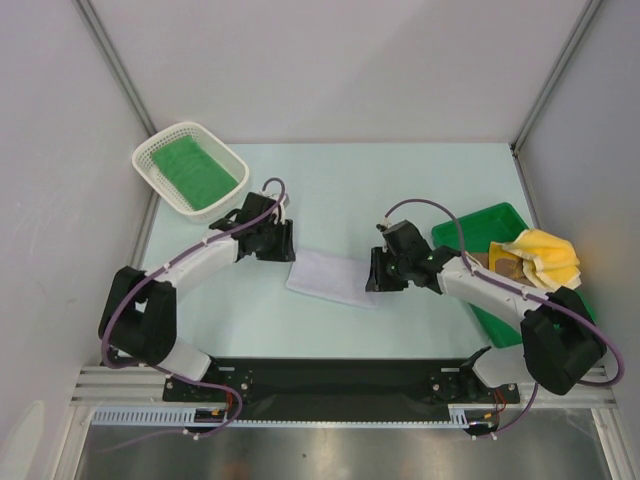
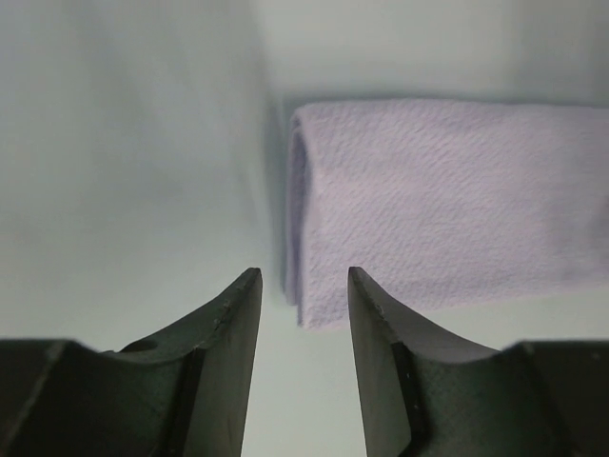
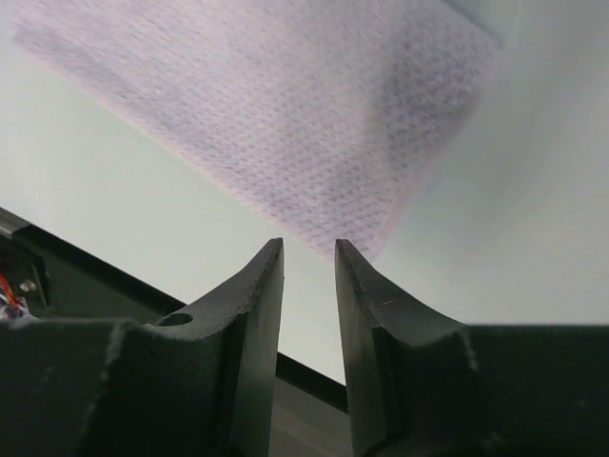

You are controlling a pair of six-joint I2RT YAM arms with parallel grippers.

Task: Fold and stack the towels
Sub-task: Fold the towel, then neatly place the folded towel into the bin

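Left claw [image 2: 303, 286] and right claw [image 3: 309, 249] sit partly open, empty, at either end of the folded white towel [image 1: 330, 277] on the surface [image 1: 400, 180]. If I pinch just the top layer, the fold probably flops open.

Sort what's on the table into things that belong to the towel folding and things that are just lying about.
Belongs to the job:
- white towel, folded, in the middle
- green towel, lying in the basket
- yellow towel, on the tray
- tan-brown towel, under the yellow one

- white mesh basket, far left
- green tray, at the right

Just lying about:
- nothing
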